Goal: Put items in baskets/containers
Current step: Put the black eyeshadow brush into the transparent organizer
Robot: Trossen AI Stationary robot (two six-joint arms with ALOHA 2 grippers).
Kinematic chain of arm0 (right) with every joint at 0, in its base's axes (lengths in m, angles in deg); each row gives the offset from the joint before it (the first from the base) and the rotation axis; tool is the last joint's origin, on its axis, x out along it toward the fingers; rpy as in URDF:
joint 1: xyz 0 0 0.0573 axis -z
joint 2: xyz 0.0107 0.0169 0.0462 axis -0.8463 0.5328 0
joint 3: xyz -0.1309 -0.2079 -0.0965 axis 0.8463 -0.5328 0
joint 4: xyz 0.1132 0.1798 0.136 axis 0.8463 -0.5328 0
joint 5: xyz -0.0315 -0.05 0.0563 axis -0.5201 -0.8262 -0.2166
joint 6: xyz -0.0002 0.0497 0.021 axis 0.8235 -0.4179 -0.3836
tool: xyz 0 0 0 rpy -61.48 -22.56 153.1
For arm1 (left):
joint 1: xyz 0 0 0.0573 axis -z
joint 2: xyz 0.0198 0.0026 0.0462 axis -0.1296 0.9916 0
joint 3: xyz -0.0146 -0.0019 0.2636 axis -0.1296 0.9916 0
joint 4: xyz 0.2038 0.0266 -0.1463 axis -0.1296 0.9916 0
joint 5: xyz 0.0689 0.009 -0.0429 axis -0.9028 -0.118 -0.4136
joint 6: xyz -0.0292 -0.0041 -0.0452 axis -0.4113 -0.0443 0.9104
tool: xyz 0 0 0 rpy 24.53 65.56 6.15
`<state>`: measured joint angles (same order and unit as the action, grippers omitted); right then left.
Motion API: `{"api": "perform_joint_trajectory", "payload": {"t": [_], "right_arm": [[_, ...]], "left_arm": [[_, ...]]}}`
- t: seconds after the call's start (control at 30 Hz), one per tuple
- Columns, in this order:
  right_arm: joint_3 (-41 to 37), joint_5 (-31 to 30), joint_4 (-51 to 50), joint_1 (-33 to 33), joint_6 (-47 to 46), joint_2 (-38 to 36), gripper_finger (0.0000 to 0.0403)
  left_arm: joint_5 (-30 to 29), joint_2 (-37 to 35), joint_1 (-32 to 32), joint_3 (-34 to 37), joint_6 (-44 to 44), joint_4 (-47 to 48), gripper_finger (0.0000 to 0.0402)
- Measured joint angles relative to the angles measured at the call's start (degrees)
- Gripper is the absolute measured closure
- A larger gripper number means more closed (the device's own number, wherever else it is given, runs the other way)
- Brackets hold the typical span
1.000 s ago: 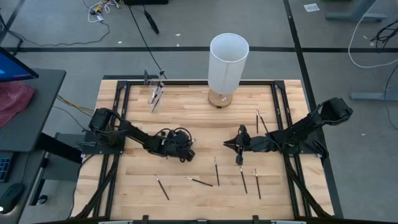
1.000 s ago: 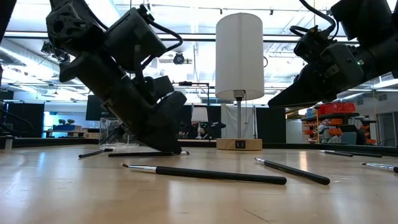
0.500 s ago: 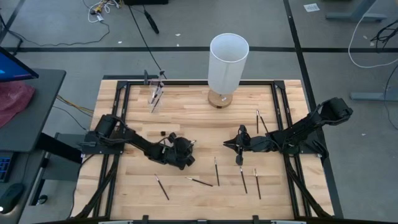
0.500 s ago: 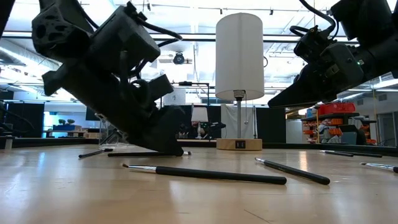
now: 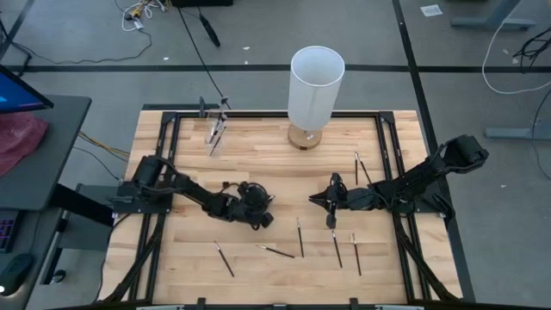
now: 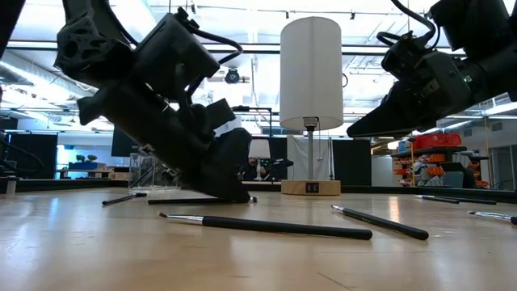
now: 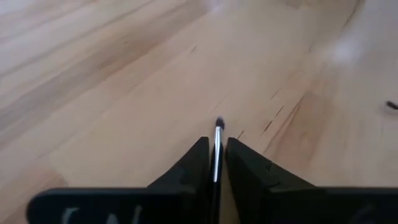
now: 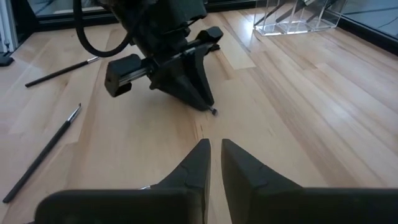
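left hand (image 7: 216,163) slightly open around brush (image 7: 217,149), mid-table

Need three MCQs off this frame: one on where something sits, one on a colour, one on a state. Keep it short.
1. Where is the clear container?
A) at the front edge
B) far left of the table, left of the lamp
C) under the right arm

2. What colour is the lamp's shade?
A) white
B) red
C) black

3. The left claw is:
A) raised over the lamp
B) inside the container
C) down at the table, slightly open around a brush

Answers: 1 B, the high view shows it by the far rail. 2 A, it is white in both wide views. 3 C, the left wrist view shows the brush between its parted fingers.
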<state>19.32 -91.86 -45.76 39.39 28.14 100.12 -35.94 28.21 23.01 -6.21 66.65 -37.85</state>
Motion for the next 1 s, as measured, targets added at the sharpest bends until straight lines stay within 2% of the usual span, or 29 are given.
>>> {"api": "perform_joint_trajectory", "payload": {"t": [0.17,0.4,0.53,0.7,0.83,1.0], "right_arm": [[0.0,0.0,-0.08,0.0,-0.53,0.0,0.036],[0.0,0.01,-0.17,0.0,-0.53,0.0,0.036],[0.0,0.01,-0.19,0.01,-0.53,0.0,0.036],[0.0,0.01,-0.2,0.0,-0.53,0.0,0.036],[0.0,0.01,-0.2,0.02,-0.53,0.0,0.036],[0.0,-0.02,-0.16,0.01,-0.53,0.0,0.036]], "left_arm": [[5.71,-1.8,-0.8,0.16,-1.97,-0.6,0.0283],[8.32,-3.4,-0.64,0.18,-3.77,1.51,0.0209],[9.72,-3.53,-0.79,1.76,-4.13,-0.95,0.0193],[10.62,-3.67,-0.81,6.04,-3.0,-7.82,0.0226],[10.81,-3.82,-0.79,8.25,-1.96,-10.0,0.0274],[10.92,-3.69,-0.77,8.73,-6.93,-10.22,0.0338]]}}
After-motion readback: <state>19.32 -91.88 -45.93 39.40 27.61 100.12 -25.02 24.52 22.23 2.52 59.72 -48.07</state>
